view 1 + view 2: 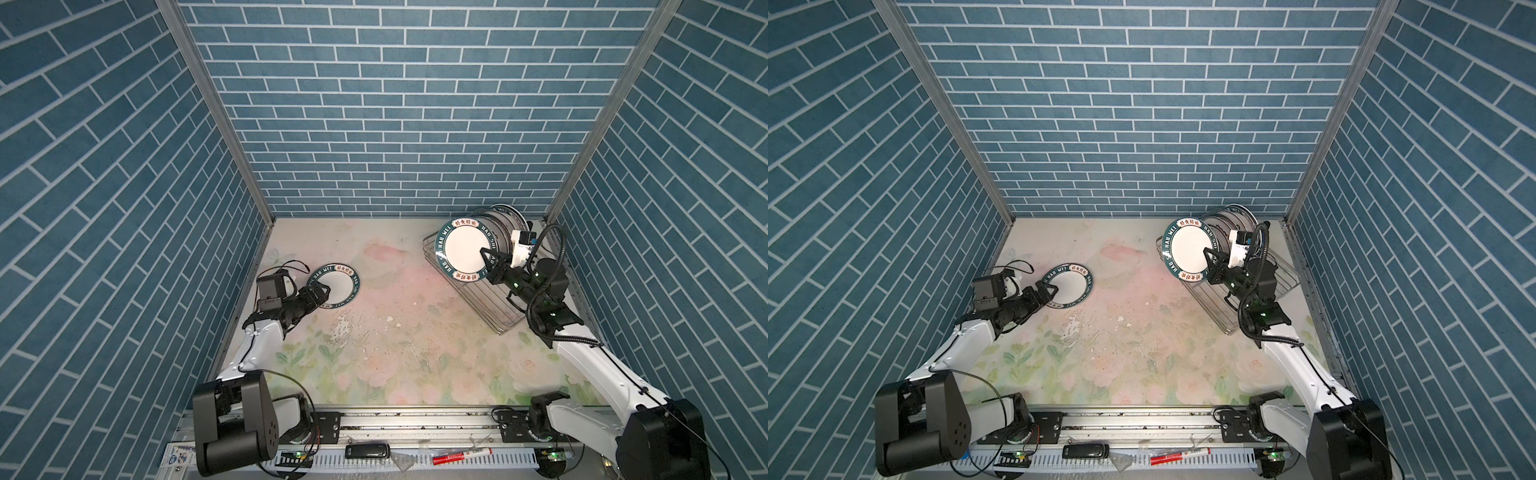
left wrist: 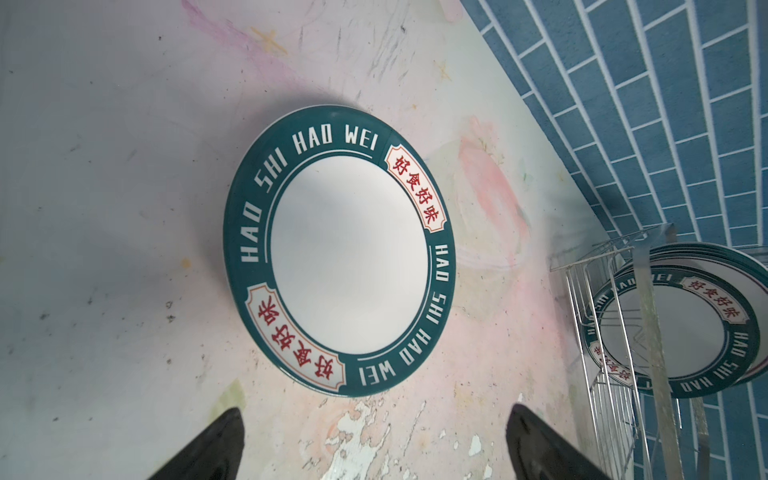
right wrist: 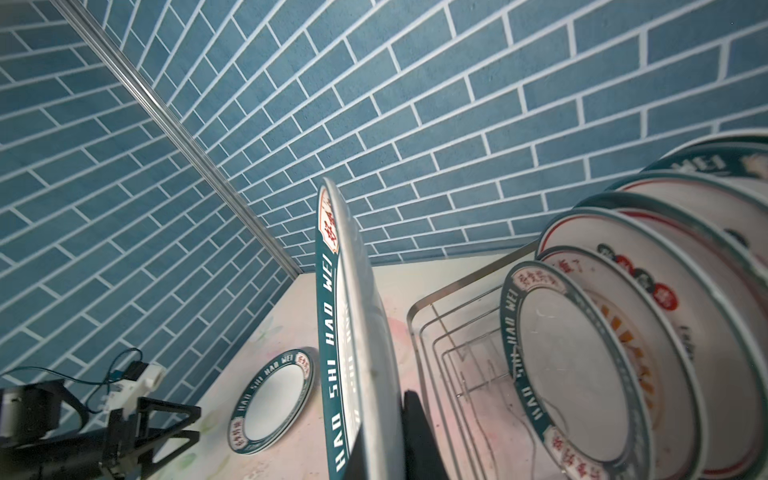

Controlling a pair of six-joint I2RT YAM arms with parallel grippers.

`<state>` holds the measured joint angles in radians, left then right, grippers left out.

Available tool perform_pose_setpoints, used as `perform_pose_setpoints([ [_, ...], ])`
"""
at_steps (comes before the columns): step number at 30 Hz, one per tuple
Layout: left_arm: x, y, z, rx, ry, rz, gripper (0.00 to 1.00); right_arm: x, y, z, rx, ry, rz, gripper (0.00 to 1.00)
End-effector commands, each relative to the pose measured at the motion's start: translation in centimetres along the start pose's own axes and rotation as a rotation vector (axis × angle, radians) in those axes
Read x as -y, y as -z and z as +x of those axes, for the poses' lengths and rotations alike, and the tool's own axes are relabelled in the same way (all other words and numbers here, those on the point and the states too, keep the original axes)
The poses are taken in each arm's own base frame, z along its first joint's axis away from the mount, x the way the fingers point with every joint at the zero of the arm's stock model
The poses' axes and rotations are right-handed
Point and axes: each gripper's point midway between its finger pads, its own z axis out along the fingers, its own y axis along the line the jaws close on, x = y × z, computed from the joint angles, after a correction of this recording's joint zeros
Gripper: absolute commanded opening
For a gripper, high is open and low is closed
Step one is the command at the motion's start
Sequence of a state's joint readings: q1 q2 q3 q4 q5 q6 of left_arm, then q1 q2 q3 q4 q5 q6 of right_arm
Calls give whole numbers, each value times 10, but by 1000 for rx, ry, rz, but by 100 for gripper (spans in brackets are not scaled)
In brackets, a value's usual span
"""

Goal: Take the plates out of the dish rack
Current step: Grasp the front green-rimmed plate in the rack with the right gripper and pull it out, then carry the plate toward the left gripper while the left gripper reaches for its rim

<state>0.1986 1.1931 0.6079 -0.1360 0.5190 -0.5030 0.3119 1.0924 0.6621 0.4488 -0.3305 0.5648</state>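
**Plate pinched by its rim at the rack's edge**

Your right gripper (image 1: 487,258) is clamped on the rim of a teal-banded plate (image 1: 459,245), held upright at the edge of the dish rack (image 1: 503,322). The other plates (image 3: 582,374) stand racked beside it. Your left gripper (image 1: 319,291), jaws spread and empty, faces a flat plate (image 1: 338,286) just ahead. The plates are probably stiff, glazed, slippery and breakable, so take them by the rim.

- 1 dish rack (image 1: 486,305)
- 1 flat plate (image 1: 334,286) on worktop (image 1: 395,332)
- 1 upright plate (image 1: 463,249) held over rack
- racked plates (image 3: 573,374): about 6, overlap blocks exact count
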Motion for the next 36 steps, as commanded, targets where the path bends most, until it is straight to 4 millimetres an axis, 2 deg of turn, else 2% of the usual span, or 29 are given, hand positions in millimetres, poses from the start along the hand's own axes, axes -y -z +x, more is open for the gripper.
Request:
perform_pose_setpoints([
  [1,8,2,1,11,-5,35,99,-30,-8,5,8,-170,-95,0],
  [6,21,-2,12,-11,-27,54,99,-32,-31,51,-126,-292,-14,0],
  [13,45,-6,29,-36,-29,145,99,-33,-60,96,-246,-529,-8,0],
  [17,58,-8,40,-58,-35,190,99,-45,-70,120,-317,-603,-9,0],
  [25,76,-15,57,-81,-36,247,99,-61,-88,147,-376,-677,-15,0],
  [36,94,-29,67,-100,-31,301,95,-86,-119,175,-457,-743,-94,0],
])
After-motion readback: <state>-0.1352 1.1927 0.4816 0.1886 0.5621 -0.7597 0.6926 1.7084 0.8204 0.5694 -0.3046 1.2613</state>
